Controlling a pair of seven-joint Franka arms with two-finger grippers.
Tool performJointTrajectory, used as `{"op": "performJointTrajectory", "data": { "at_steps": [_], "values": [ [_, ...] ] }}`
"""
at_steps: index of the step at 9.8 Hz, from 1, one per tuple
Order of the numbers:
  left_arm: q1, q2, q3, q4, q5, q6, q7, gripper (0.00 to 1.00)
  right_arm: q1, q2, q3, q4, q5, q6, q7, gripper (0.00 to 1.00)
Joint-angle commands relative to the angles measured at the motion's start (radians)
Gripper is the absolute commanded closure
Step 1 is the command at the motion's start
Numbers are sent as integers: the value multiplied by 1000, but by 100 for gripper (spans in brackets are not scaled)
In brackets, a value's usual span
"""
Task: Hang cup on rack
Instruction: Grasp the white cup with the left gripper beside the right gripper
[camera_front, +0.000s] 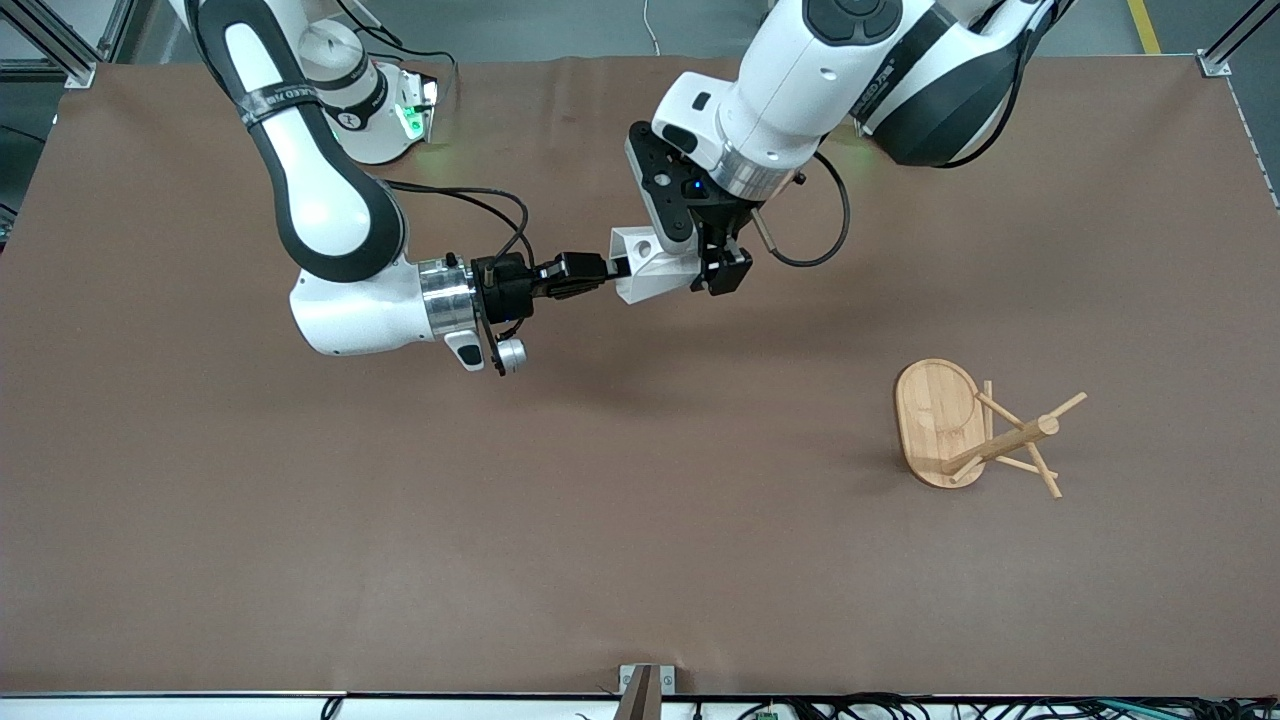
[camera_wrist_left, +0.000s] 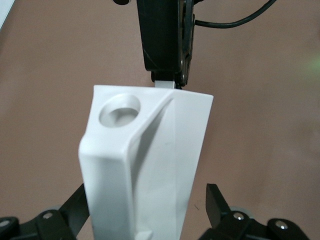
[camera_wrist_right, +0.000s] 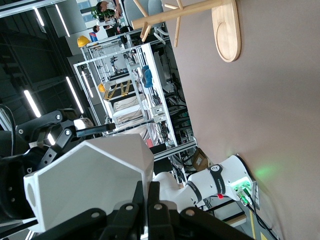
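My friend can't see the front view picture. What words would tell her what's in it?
Two white robot arms meet above a brown table, both at a small white cup: the right claw pinches its rim while the left claw sits around its body. The wooden rack stands toward the left arm's end, with no cup on it.

The right gripper (camera_front: 612, 277) reaches sideways over the table's middle, its fingers pinched shut. The left gripper (camera_front: 700, 270) points down beside it from a bent wrist, its fingers (camera_wrist_left: 216, 202) spread wide, the two nearly meeting.
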Motion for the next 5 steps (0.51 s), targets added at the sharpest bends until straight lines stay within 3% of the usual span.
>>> {"op": "performJointTrajectory", "data": {
  "at_steps": [1, 4, 5],
  "values": [
    [-3, 30, -7, -2, 27, 10, 14, 7, 10, -10, -9, -12, 26, -5, -21, 97],
    [-1, 30, -5, -4, 29, 10, 15, 28, 10, -10, -9, -13, 25, -5, -19, 97],
    [-1, 29, -5, -2, 27, 10, 11, 44, 9, -11, -9, -12, 25, -6, -10, 95]
  ]
}}
